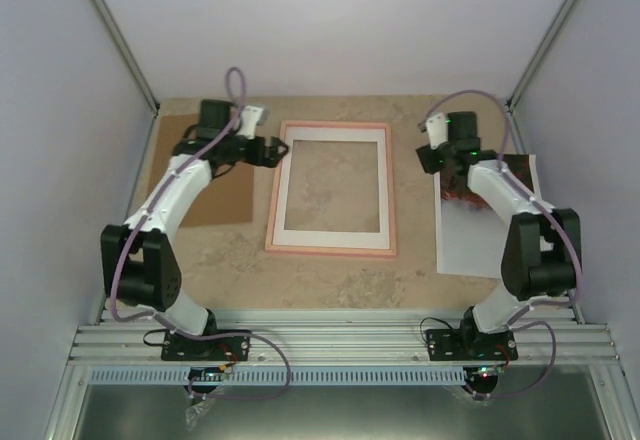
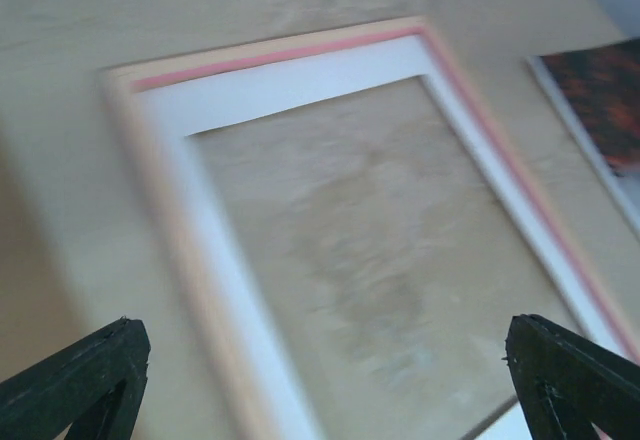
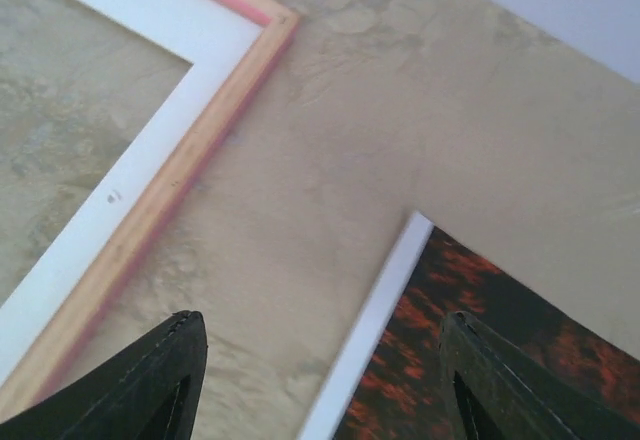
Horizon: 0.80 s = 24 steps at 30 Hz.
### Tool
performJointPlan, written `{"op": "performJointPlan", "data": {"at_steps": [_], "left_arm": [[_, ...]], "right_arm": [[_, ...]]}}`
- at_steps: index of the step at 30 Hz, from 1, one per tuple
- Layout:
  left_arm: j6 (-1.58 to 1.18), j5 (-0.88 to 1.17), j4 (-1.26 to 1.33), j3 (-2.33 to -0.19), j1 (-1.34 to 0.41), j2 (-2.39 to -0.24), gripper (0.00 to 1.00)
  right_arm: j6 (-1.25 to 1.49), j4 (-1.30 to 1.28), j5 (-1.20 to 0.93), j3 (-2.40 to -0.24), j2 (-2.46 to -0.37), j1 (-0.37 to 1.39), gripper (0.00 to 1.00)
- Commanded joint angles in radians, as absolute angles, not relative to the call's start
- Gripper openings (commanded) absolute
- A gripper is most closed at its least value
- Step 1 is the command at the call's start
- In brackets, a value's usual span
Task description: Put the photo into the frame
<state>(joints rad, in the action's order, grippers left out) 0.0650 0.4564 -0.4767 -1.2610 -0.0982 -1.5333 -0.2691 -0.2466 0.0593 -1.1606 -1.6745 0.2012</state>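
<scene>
The pink frame (image 1: 331, 188) lies flat mid-table with a white mat inside its rim. It also shows in the left wrist view (image 2: 300, 55) and the right wrist view (image 3: 200, 125). The photo (image 1: 482, 230), red-orange and dark at the far end, white toward me, lies flat to the right of the frame. My left gripper (image 1: 272, 149) is open and empty at the frame's far left corner. My right gripper (image 1: 432, 157) is open and empty over the photo's far left corner (image 3: 440, 290), its fingertips (image 3: 180, 335) straddling the photo's white edge.
A plain brown backing board (image 1: 215, 175) lies left of the frame, partly under my left arm. Grey walls close in on the left, back and right. The metal rail (image 1: 340, 342) runs along the near table edge.
</scene>
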Motion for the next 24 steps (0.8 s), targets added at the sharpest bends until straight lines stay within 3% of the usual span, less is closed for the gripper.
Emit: {"op": "performJointPlan", "data": {"at_steps": [1, 13, 24], "left_arm": [[-0.109, 0.464, -0.370, -1.362, -0.280, -1.641, 0.99], [-0.502, 0.465, -0.156, -1.802, -0.666, -2.123, 0.99], [-0.805, 0.521, -0.003, -2.119, -0.751, -2.506, 0.99]], "right_arm": [[-0.312, -0.363, -0.219, -1.118, -1.590, 0.058, 0.66], [-0.495, -0.371, -0.233, -1.047, -1.610, -0.342, 0.53], [-0.486, -0.337, -0.204, -1.139, -1.856, -0.414, 0.48]]}}
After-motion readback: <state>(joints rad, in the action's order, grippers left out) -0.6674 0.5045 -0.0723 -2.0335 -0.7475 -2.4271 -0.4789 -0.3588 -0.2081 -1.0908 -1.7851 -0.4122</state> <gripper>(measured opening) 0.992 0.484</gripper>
